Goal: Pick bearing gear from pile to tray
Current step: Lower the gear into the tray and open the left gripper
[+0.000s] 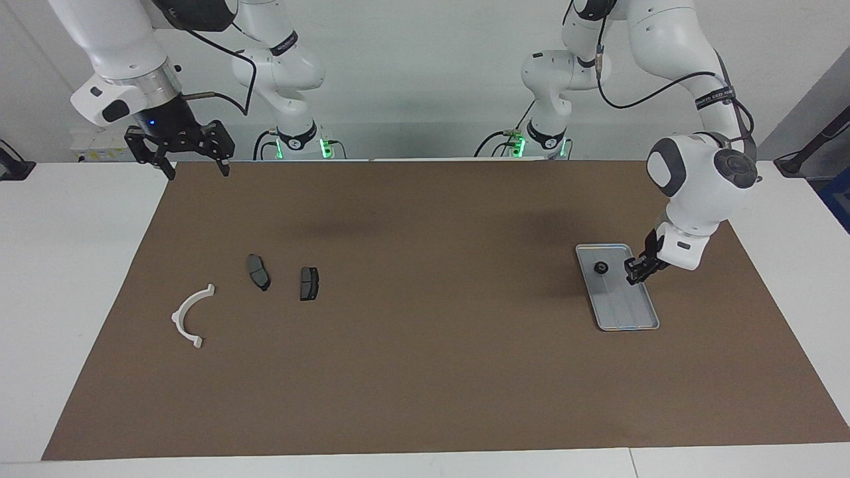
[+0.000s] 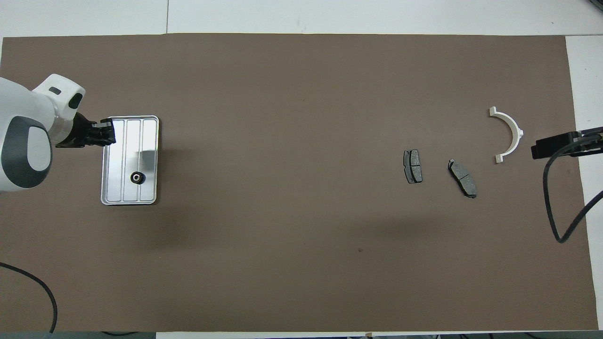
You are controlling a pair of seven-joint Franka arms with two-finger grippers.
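A small black bearing gear (image 1: 600, 268) (image 2: 136, 177) lies in the silver tray (image 1: 627, 309) (image 2: 120, 155), in the part nearer the robots. My left gripper (image 1: 634, 272) (image 2: 106, 136) hangs shut low over the tray's long rim, on the side toward the left arm's end of the table. Whether anything sits between its fingertips does not show. The pile lies toward the right arm's end: a white half-ring bracket (image 1: 189, 315) (image 2: 509, 134) and two dark grey plates (image 1: 259, 272) (image 1: 309, 283) (image 2: 413, 165) (image 2: 462, 177). My right gripper (image 1: 199, 169) (image 2: 546, 146) waits open, raised over the mat's edge.
A brown mat (image 1: 425, 372) (image 2: 301, 259) covers most of the white table. A black cable (image 2: 560, 221) from the right arm hangs over the mat's edge near the bracket.
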